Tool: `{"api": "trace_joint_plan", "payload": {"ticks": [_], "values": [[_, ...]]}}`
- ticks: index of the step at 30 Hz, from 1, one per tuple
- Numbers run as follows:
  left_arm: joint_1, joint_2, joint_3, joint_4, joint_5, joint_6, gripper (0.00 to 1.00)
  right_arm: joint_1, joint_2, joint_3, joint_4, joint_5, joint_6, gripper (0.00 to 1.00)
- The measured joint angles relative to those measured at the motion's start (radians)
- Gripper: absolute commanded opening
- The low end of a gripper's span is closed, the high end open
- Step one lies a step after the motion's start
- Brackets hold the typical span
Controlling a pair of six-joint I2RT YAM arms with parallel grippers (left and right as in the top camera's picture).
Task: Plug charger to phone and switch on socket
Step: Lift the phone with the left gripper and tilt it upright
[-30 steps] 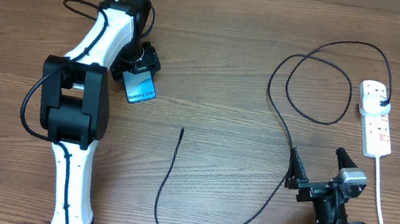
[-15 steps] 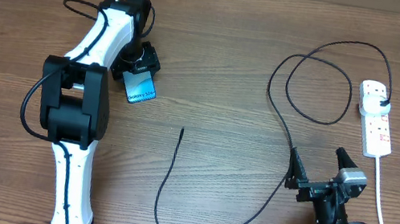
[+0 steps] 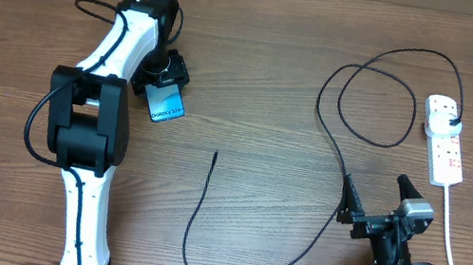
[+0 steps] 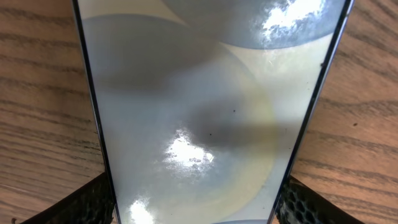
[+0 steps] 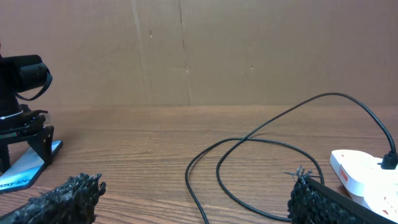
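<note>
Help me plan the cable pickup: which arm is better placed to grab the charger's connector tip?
Right. The right end effector is open and empty beside the charger; the left end effector is busy holding the phone.

Left arm (image 3: 89, 122): white links, boxy black joint housings, thin black cable looping off the side. Right arm (image 3: 401, 252): mostly black, silver-grey block at wrist. Left finger pads (image 4: 93, 202): black, looks honeycomb-textured, blurry close up.
</note>
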Motion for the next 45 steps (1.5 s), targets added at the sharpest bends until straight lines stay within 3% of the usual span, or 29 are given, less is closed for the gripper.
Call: {"api": "trace_joint_plan", "payload": {"ticks": [8,20,24,35,45], "values": [[0.0,0.005,0.033,-0.091,0.008,0.0,0.04,0.0,0.0,0.0,0.0,0.0,0.0,1.0],[0.0,0.006,0.346,-0.277,0.061,0.001,0.04,0.0,0.0,0.0,0.0,0.0,0.0,1.0],[0.001,0.006,0.416,-0.311,0.187,0.003,0.04,0.0,0.0,0.0,0.0,0.0,0.0,1.0],[0.001,0.006,0.441,-0.356,0.77,-0.09,0.04,0.0,0.0,0.0,0.0,0.0,0.0,1.0],[0.001,0.006,0.441,-0.467,1.047,-0.187,0.04,0.0,0.0,0.0,0.0,0.0,0.0,1.0]]}}
